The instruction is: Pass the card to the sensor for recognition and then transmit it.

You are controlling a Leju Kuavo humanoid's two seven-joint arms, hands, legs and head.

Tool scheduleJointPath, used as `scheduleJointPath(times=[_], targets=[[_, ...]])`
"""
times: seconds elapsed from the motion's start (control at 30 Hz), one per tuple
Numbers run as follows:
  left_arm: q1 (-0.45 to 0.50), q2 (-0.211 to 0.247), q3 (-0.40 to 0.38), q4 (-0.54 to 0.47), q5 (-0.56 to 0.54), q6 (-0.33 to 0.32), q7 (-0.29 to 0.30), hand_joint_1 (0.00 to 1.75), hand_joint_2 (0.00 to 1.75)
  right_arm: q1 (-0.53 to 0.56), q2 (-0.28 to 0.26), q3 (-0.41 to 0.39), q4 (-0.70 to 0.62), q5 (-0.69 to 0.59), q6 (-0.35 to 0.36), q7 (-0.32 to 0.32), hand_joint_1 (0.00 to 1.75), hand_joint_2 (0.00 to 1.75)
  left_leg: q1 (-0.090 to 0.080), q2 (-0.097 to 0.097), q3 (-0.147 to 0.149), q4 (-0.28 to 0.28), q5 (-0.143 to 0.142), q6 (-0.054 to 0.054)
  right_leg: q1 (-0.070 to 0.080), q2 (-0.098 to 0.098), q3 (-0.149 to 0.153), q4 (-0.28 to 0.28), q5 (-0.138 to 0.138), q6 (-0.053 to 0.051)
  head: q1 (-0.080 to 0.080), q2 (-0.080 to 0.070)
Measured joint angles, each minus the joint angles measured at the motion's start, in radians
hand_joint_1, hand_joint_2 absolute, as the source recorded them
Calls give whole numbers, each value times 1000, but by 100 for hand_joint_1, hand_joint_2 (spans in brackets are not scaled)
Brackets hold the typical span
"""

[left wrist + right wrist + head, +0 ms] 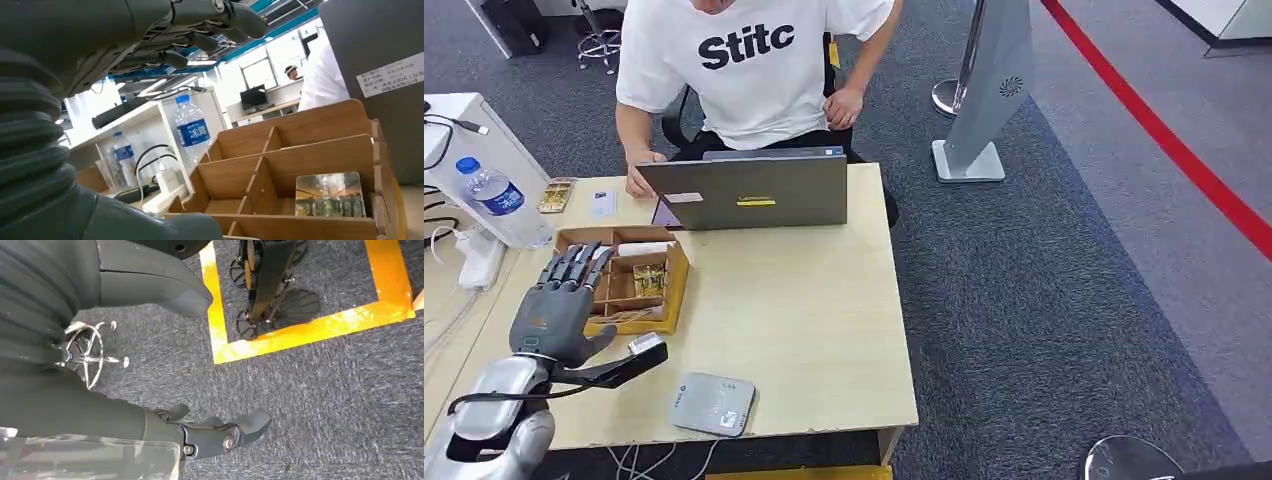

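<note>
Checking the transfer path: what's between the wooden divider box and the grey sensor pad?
Head view: the left hand's thumb crosses beside the wooden divider box; bare tabletop before the grey sensor pad.

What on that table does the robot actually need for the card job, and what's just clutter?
Needed: the card standing in the wooden box; the grey sensor at the table's near edge; the left hand, hovering over the box.

Clutter: laptop, water bottle, cables.
</note>
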Motion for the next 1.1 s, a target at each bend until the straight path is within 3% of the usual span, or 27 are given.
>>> scheduleJointPath(times=[0.5, 0.73, 1.1], targets=[[-13, -7, -7, 34, 2, -24, 0, 0, 175, -1, -3, 0, 7, 0, 2, 1, 0, 175, 0, 0, 0, 0, 0, 0, 0, 0, 0, 0, 0, 0, 0, 0], [-1, 12, -19, 34, 14, -62, -7, 0, 175, 0, -3, 0, 7, 3, 8, 21, 0, 175, 0, 0, 0, 0, 0, 0, 0, 0, 0, 0, 0, 0, 0, 0], [12, 31, -21, 34, 18, -68, -7, 0, 175, 0, -3, 0, 7, 3, 10, 26, 0, 175, 0, 0, 0, 0, 0, 0, 0, 0, 0, 0, 0, 0, 0, 0]])
